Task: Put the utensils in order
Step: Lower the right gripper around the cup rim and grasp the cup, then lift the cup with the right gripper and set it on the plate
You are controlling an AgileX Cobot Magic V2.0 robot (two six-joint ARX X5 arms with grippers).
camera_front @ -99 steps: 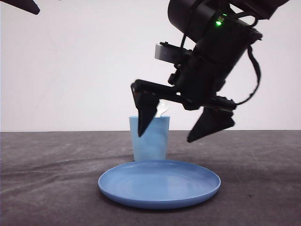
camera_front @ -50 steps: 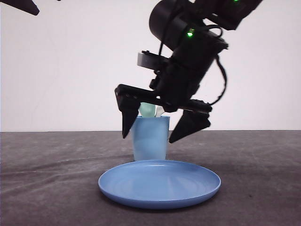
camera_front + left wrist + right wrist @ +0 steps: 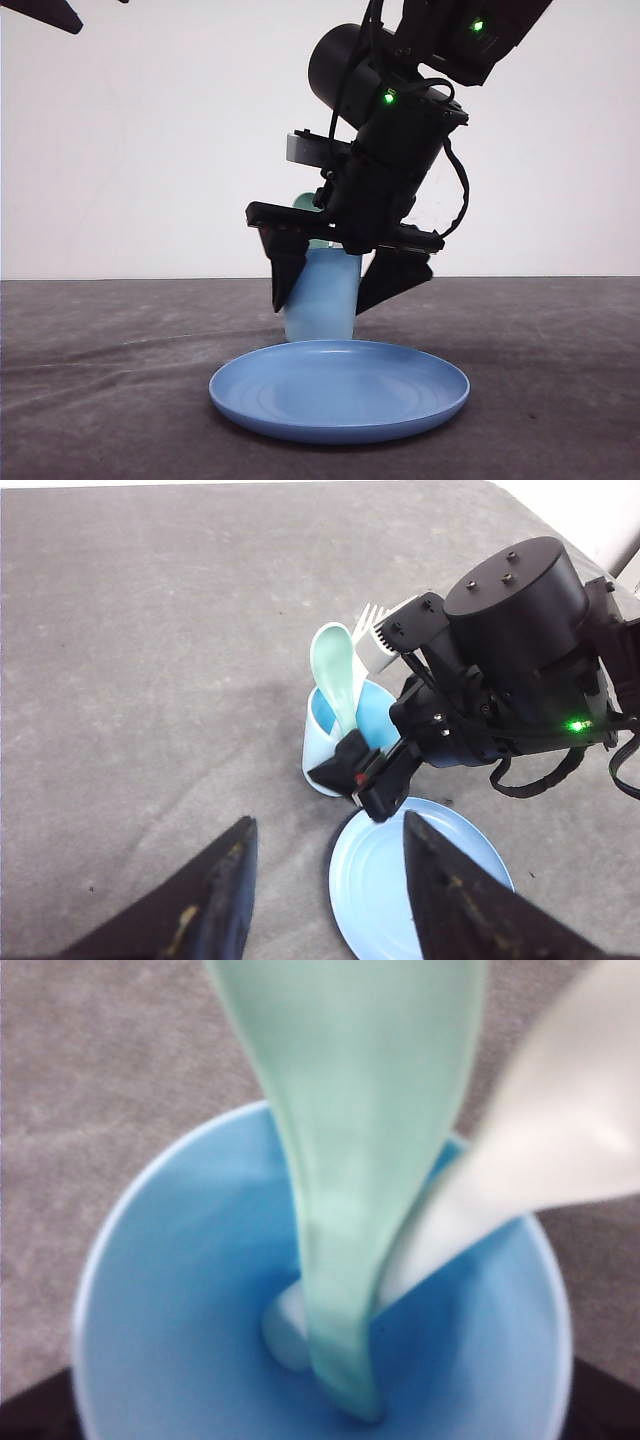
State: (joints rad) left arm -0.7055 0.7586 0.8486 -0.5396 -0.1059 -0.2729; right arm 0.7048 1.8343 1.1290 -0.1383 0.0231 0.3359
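In the centre of the front view we see the right gripper (image 3: 340, 285) lowered over the light blue cup (image 3: 322, 296), its two dark fingers spread wide and hanging down on either side of the cup's wall, one at the cup's left edge and one at its right. We read the jaws as released, with nothing between them but the cup they straddle; whether either finger touches the cup we cannot tell. The cup stands upright on the grey table (image 3: 110, 380), just behind the blue round plate (image 3: 339, 389), which lies in the lower middle of the frame.

Both utensils stand in the cup. In the left wrist view, right of centre, the mint-green spoon (image 3: 334, 675) leans out of the cup with its oval bowl uppermost, and the white fork (image 3: 366, 645) rises just beside it, tines up, partly hidden by the right arm's black wrist. In the right wrist view we look straight down into the cup (image 3: 170, 1290): the spoon (image 3: 345, 1160) runs from the top of the frame down to the cup's floor, and the fork (image 3: 530, 1150) comes in from the upper right, its handle meeting the floor close beside the spoon's.

The left gripper (image 3: 325, 900) shows at the bottom of the left wrist view as two dark fingers set well apart, holding nothing, above bare table and the plate's edge (image 3: 350, 900).
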